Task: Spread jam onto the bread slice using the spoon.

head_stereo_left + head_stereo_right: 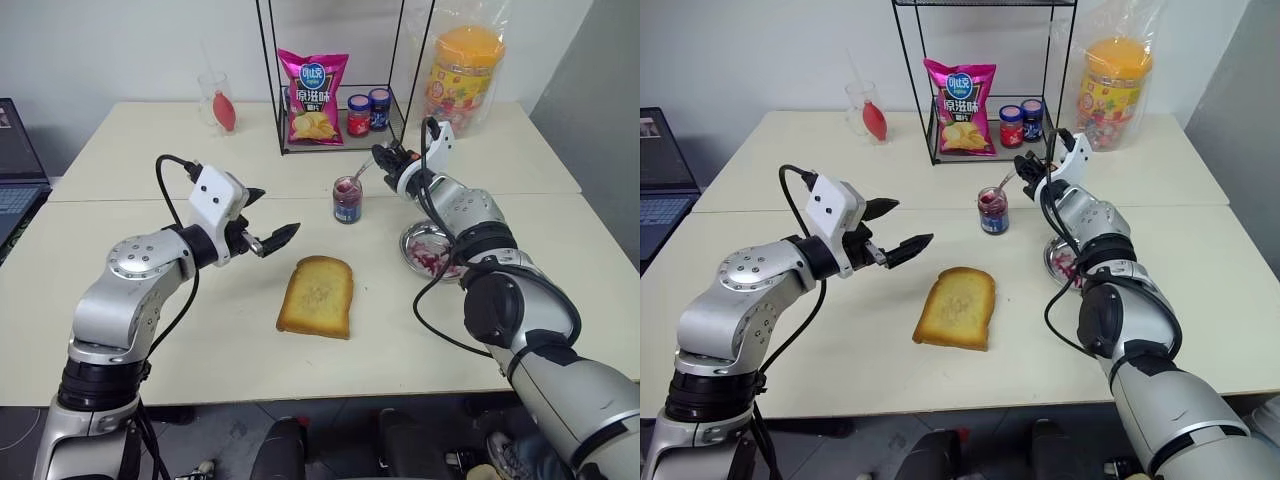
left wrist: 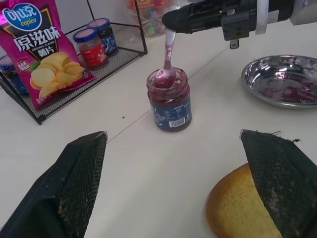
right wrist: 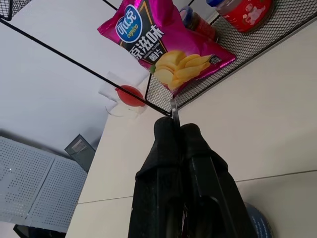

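Bread [image 1: 316, 296] waits below the spread left gripper [image 1: 268, 216]; right gripper [image 2: 171, 22] pinches the spoon [image 2: 166, 63] in the jar [image 2: 169, 100] — lift level so jam [image 2: 162, 75] stays on.

My two black-fingered grippers, left [image 1: 272, 217] and right [image 1: 381, 155], flank the golden-brown toasted bread slice [image 1: 317, 296] with its darker crust. Beyond it, dark red jam [image 2: 168, 79] coats my shiny silver spoon [image 2: 167, 62]; red-pink smears streak the silver metal dish [image 2: 283, 80].
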Action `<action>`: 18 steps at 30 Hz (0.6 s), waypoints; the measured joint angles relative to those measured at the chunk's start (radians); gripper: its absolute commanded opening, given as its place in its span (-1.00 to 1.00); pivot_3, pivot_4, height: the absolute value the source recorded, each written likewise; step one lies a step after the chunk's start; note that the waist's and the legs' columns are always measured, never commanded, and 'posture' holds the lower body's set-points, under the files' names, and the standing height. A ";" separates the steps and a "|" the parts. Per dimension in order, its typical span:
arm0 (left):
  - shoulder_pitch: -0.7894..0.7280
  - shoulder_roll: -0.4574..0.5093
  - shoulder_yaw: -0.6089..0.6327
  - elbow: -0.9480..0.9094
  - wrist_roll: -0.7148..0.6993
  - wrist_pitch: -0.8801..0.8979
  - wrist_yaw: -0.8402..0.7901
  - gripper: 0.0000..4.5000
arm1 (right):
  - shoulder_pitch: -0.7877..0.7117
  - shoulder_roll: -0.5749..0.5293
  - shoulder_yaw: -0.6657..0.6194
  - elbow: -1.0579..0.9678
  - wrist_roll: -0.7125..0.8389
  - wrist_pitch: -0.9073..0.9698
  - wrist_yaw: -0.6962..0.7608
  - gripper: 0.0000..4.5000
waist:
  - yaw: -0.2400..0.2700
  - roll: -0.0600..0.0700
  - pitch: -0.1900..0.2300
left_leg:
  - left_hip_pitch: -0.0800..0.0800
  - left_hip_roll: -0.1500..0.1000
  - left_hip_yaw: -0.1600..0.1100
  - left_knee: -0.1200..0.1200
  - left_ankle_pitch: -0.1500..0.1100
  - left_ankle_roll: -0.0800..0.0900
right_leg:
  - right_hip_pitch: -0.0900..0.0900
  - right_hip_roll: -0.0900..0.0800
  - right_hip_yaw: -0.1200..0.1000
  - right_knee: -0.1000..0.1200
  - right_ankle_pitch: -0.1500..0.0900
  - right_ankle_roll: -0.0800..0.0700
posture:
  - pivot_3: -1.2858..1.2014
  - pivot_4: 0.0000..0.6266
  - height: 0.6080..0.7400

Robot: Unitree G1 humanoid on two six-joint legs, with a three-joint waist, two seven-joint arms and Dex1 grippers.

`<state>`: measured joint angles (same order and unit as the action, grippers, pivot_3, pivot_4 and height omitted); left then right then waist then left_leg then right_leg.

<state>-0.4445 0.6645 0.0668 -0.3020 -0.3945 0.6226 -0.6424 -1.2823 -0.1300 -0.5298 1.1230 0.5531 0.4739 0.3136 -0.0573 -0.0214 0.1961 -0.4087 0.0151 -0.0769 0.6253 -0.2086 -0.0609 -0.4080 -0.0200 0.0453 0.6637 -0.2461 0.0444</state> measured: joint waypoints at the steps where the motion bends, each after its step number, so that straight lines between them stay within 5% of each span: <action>1: 0.000 -0.001 -0.001 0.001 0.001 0.000 0.000 1.00 | 0.000 0.000 0.000 -0.001 0.002 0.003 -0.004 -0.99 | 0.000 0.000 0.000 | 0.000 0.000 0.000 0.000 0.000 0.000 | 0.000 0.000 0.000 0.000 0.000 0.000 | 0.03 -0.52 1.00; 18: -0.009 -0.003 -0.002 0.015 -0.006 0.000 -0.023 1.00 | 0.000 -0.027 -0.042 -0.001 0.057 0.015 -0.040 -0.99 | 0.000 0.000 0.000 | 0.000 0.000 0.000 0.000 0.000 0.000 | 0.000 0.000 0.000 0.000 0.000 0.000 | 0.03 -0.52 1.00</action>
<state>-0.4535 0.6611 0.0651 -0.2869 -0.4009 0.6226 -0.6656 -1.2824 -0.1570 -0.5719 1.1218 0.6105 0.4886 0.2733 -0.0574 -0.0215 0.1961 -0.4088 0.0150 -0.0769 0.6252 -0.2086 -0.0609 -0.4080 -0.0200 0.0453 0.6635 -0.2461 0.0444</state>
